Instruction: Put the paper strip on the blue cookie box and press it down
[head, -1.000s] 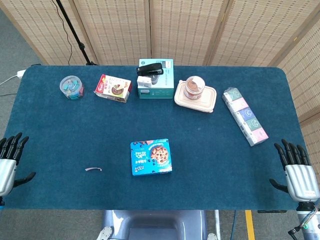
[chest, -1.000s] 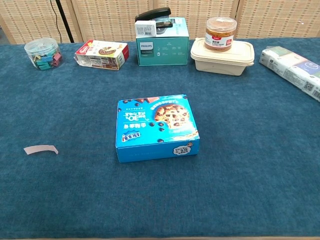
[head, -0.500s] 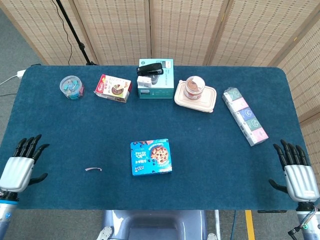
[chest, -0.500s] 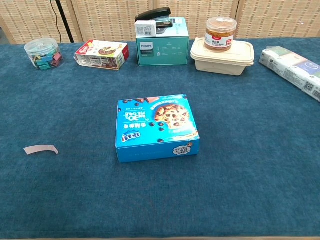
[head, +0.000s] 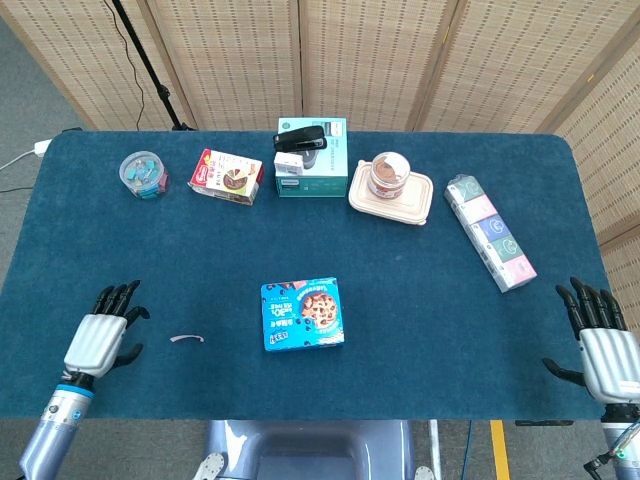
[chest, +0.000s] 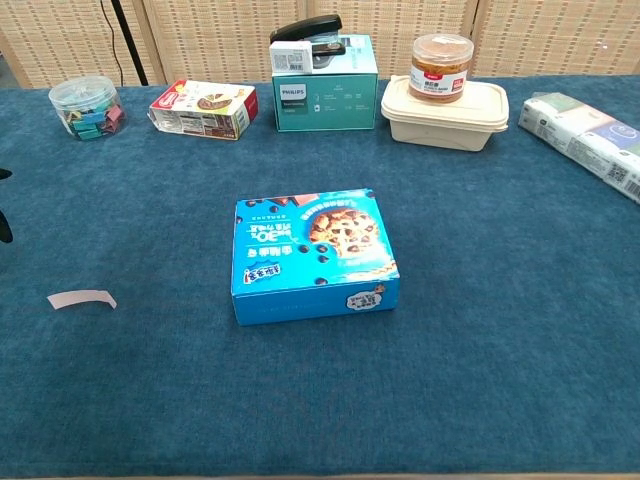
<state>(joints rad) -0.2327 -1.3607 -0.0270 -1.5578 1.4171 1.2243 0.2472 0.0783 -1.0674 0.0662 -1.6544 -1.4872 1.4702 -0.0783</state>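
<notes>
Our left hand (head: 98, 335) sits at the lower left of the head view, palm down over the cloth, fingers spread and holding nothing. Only dark fingertips show at the left edge of the chest view. Just to its right in the head view stands the strip (head: 186, 340), on its edge on the table (head: 420, 300), near the hand but apart from it. In the chest view the strip (chest: 82, 298) shows as a pale, slightly curved sliver at the left.

Further right, at lower centre, the cookie box (head: 302, 314) lies flat, printed face up, well apart from the strip. Our right hand (head: 602, 345) rests at the lower right corner, fingers apart and empty, far from both.

Along the top of the frame stand a tub of clips (head: 143, 175), a red snack box (head: 225, 176), a teal box (head: 311, 158) with a stapler (head: 299, 139) on top, a jar (head: 389, 175) on a lidded container (head: 391, 197), and a long packet (head: 489, 231) at the right.

We judge the task barely begun: we are at the reach for the strip. Next we need to bring the left fingers onto the strip and pinch it; thin and standing on edge on the cloth, it will likely be awkward to lift.
</notes>
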